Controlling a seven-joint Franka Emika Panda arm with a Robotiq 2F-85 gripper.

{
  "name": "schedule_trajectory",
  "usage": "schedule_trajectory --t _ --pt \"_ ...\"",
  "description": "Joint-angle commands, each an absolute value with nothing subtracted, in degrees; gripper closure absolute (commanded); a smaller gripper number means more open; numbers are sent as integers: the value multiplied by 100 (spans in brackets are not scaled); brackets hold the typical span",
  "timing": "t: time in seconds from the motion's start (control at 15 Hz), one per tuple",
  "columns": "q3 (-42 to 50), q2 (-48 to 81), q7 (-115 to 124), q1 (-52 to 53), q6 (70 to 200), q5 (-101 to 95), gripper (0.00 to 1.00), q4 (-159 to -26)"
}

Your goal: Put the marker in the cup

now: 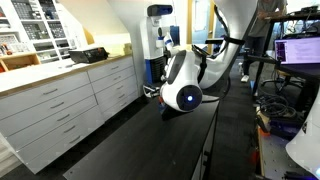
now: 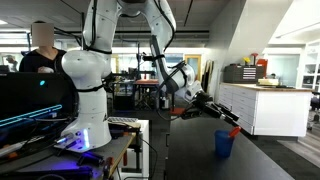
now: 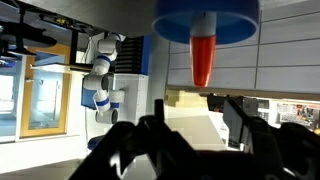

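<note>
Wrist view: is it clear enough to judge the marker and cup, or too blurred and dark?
Wrist view: upside down, cup and marker close and soft-edged, gripper a near-black silhouette. In an exterior view: bright background, cup small yet distinct.

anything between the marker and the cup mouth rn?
Nothing visible. In the wrist view the marker already has its whitish end at the mouth of the cup, with its red body sticking out. No other object lies between them.
</note>
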State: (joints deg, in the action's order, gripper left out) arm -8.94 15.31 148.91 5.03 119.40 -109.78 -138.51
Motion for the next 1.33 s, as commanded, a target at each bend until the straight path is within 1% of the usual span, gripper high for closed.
schedule_trajectory --t 0.0,0.07,0.2,0.87,1.27 --pt "-904 1365 14891 427 12129 -10902 6 -13945" --pt "-904 1353 14891 427 12131 -10899 2 -13948" --pt "-907 1317 14891 428 12144 -10900 0 -13974" --pt "-937 922 14880 473 12289 -10971 0 -14298" --pt "-956 283 14384 526 12496 -10787 0 -14479"
